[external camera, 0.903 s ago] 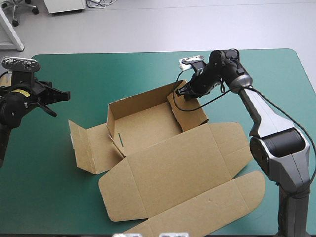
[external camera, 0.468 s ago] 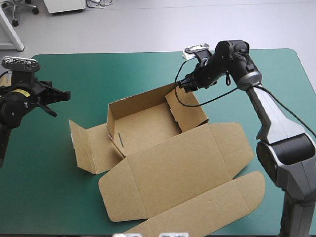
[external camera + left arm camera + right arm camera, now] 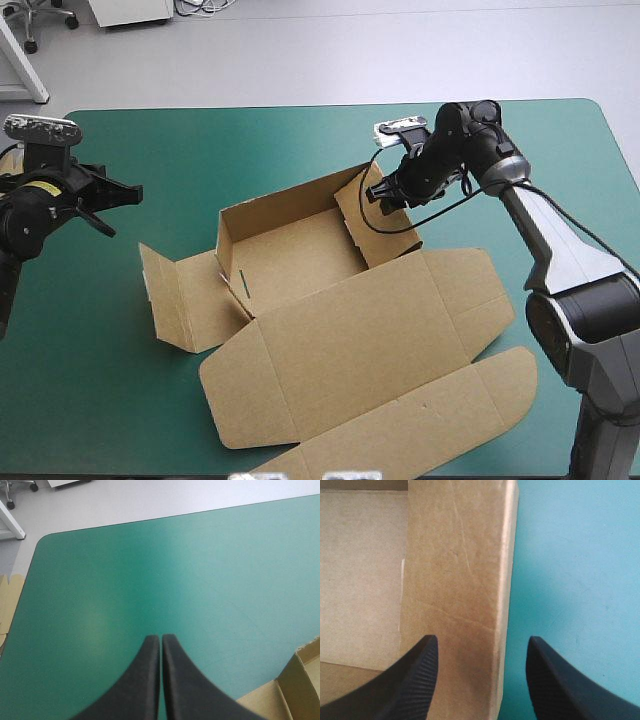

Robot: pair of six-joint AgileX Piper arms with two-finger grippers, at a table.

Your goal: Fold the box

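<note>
High view: box [image 3: 330, 330] sits mid-table on the teal-green cover [image 3: 150, 140], partly erected. Nearest part is the tuck flap [image 3: 420, 420], lying flat. Behind it is the lid [image 3: 370, 330], also flat and joined to the tray. Tray floor [image 3: 295, 260] lies beyond the lid. Rear wall [image 3: 290, 205] stands upright. Right side wall [image 3: 385, 235] is raised but folds inward over the tray. Left side flap [image 3: 185, 300] is splayed out on the cover at the box's left. Left wrist view: left gripper [image 3: 161, 639] is clenched, fingers pressed into one point with nothing between them. It hangs well off the box's left side, with bare cover ahead and one corner of the box off to one side of the fingers. A strip of brown board [image 3: 7, 605] shows past the table's left edge, on the side away from the box. Right wrist view: right gripper [image 3: 482, 642] is released, about half open at the box's far right corner and straddling the outer edge of the right side wall. One finger [image 3: 415, 680] is over the board, the other over the cover. Cannot tell whether either touches the board. The tray floor shows on the wall's inner side.
</note>
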